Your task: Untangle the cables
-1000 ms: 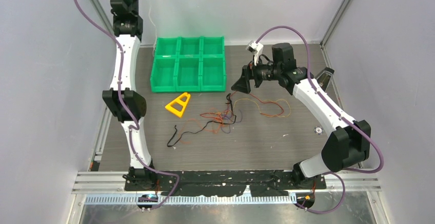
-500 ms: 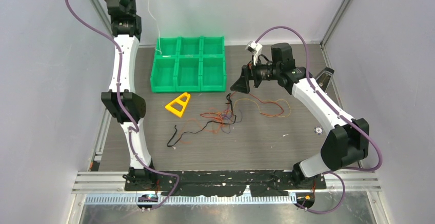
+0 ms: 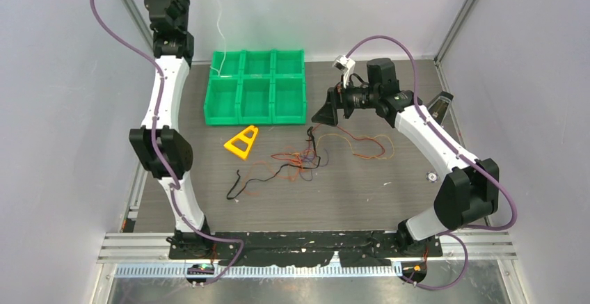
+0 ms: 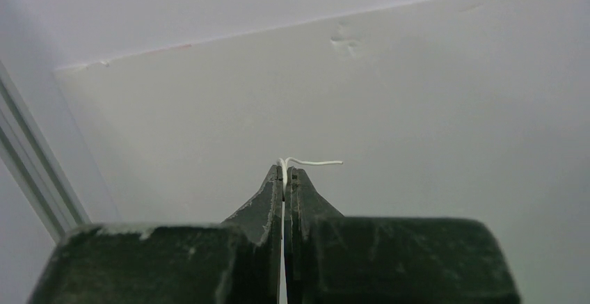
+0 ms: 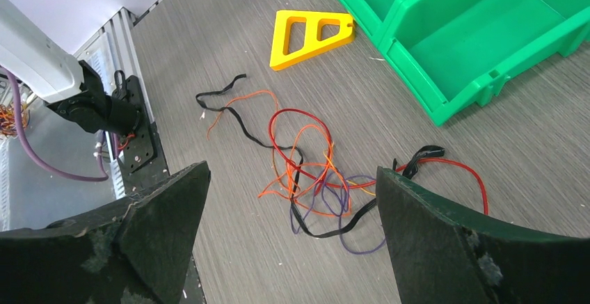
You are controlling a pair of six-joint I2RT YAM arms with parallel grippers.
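A tangle of orange, red, purple and black cables (image 3: 303,159) lies on the table's middle; it also shows in the right wrist view (image 5: 313,179). A black cable (image 3: 243,181) trails left of it. A red-orange loop (image 3: 369,144) lies to its right. My right gripper (image 3: 325,113) is open and empty above the tangle's far side (image 5: 292,172). My left gripper (image 4: 285,172) is raised high at the far left, shut on a thin white cable (image 4: 313,161). This white cable (image 3: 218,40) hangs down to the green bin's far-left compartment.
A green six-compartment bin (image 3: 289,113) stands at the back middle and shows in the right wrist view (image 5: 417,74). A yellow triangular piece (image 3: 242,141) lies just in front of it. A small metal ring (image 3: 432,176) lies at the right.
My left arm has swung a little with the white cable, whose hanging end has moved right, over the bin's far-left compartment. The right arm and the tangle have not moved.
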